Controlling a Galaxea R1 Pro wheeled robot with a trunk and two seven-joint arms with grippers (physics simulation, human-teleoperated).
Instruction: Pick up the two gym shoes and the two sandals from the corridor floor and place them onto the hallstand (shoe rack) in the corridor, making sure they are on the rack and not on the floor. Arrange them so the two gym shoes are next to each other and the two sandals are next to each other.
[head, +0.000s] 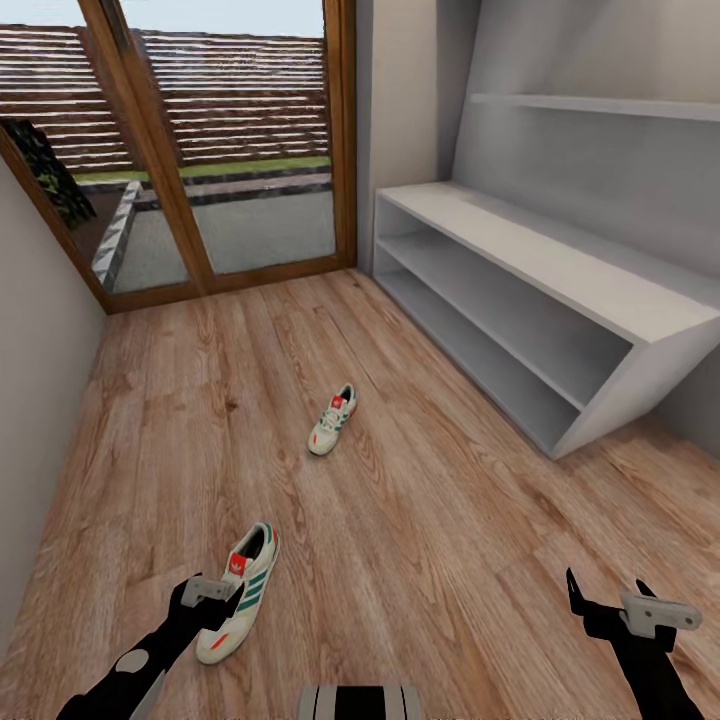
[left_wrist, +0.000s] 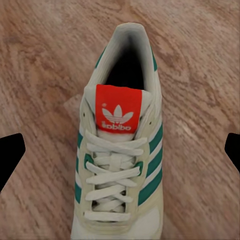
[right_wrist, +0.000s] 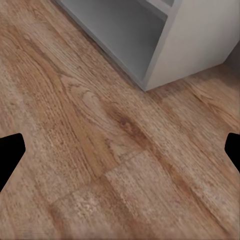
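Nearest, a cream gym shoe with green stripes and a red tongue patch (laces tied) lies on the corridor floor under the left gripper, fingers spread. Its twin lies farther off, near the hallstand. Right gripper hangs open.

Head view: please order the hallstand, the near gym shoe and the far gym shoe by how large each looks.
1. The hallstand, by far the largest.
2. The near gym shoe, under the left gripper.
3. The far gym shoe.
The shoes look like a matching pair; the near one probably looks bigger only through nearness.
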